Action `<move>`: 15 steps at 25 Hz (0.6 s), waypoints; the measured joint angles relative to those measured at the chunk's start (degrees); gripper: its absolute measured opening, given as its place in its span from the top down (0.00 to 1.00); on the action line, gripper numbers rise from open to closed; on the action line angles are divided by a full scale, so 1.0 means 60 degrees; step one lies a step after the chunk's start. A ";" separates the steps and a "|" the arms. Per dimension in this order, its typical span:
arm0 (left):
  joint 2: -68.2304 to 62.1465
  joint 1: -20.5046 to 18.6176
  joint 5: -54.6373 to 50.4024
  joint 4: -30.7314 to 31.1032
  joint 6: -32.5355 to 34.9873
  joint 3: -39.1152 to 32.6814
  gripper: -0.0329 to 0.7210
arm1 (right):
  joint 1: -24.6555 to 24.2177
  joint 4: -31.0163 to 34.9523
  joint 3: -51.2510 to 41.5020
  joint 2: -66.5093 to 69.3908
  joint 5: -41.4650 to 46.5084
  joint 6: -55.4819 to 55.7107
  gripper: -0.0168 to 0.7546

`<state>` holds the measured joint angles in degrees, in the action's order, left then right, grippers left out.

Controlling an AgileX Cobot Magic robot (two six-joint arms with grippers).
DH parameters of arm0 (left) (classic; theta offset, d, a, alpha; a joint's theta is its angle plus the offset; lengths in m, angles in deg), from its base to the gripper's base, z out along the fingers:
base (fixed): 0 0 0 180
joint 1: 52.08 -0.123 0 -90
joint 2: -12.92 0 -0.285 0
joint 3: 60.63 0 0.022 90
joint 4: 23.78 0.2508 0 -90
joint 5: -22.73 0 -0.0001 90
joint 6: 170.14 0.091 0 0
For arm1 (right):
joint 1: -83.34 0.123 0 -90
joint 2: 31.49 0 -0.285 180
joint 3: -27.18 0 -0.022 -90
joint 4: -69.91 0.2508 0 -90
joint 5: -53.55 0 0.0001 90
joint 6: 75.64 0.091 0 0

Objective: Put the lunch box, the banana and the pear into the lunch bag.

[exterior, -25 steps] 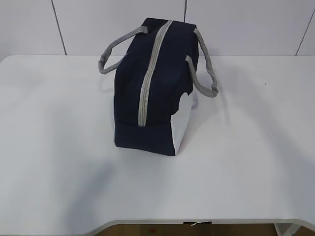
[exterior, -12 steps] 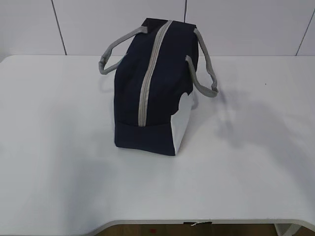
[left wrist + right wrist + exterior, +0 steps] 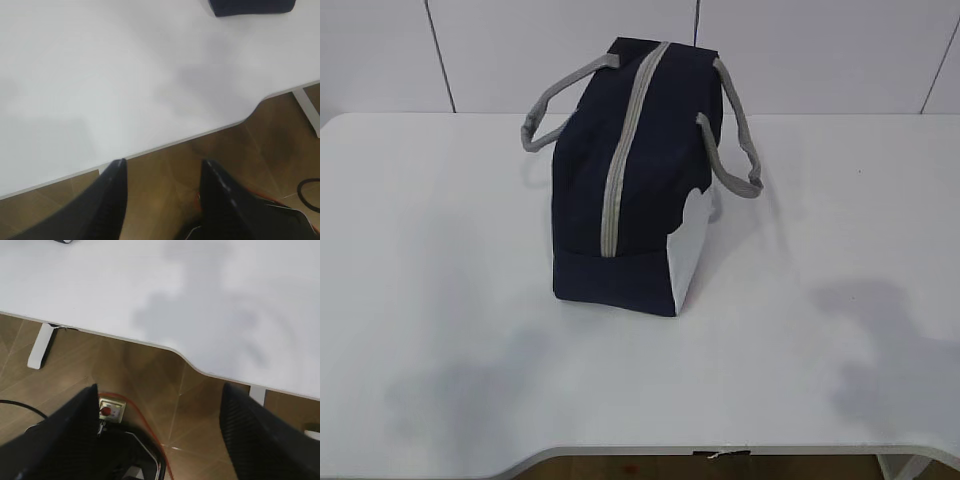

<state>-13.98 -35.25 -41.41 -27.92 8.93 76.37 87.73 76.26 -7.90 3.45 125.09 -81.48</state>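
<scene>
The navy-blue lunch bag (image 3: 635, 180) stands on the white table (image 3: 440, 300) with its grey zipper band (image 3: 625, 150) shut along the top and its grey handles hanging at both sides. A corner of it shows in the left wrist view (image 3: 252, 7). The lunch box, the banana and the pear are out of view. My left gripper (image 3: 162, 172) is open and empty, off the table's front edge above the floor. My right gripper (image 3: 160, 392) is open and empty, also off the front edge. Neither gripper shows in the exterior view.
The table's front edge has a curved cut-out (image 3: 720, 452). Below it are the wooden floor, a white table leg (image 3: 40, 345), a floor socket with a red button (image 3: 109, 409) and an orange cable (image 3: 150, 430). A white panelled wall stands behind the table.
The bag has not moved. The arm shadows on the table have slid toward the front edge, on both the left and the right side.
</scene>
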 joint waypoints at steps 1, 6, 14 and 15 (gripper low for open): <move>0.0165 0.0000 0.0128 0.0049 0.0000 -0.0117 0.48 | 0.0000 -0.0143 -0.0275 -0.0429 -0.0057 0.0000 0.21; 0.0550 0.0000 0.0252 0.0344 0.0000 -0.0683 0.48 | 0.0000 -0.0863 -0.1666 -0.2225 -0.0682 0.0000 0.21; 0.0550 0.0000 0.0235 0.0427 0.0000 -0.0711 0.48 | 0.0000 -0.0992 -0.2361 -0.3324 -0.0883 0.0000 0.21; 0.0550 0.0000 0.0235 0.0431 0.0000 -0.0711 0.48 | 0.0000 -0.0992 -0.2361 -0.3324 -0.0883 0.0000 0.21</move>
<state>-10.68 -35.25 -40.00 -25.33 8.93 72.11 87.73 70.31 -22.07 -16.49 119.79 -81.48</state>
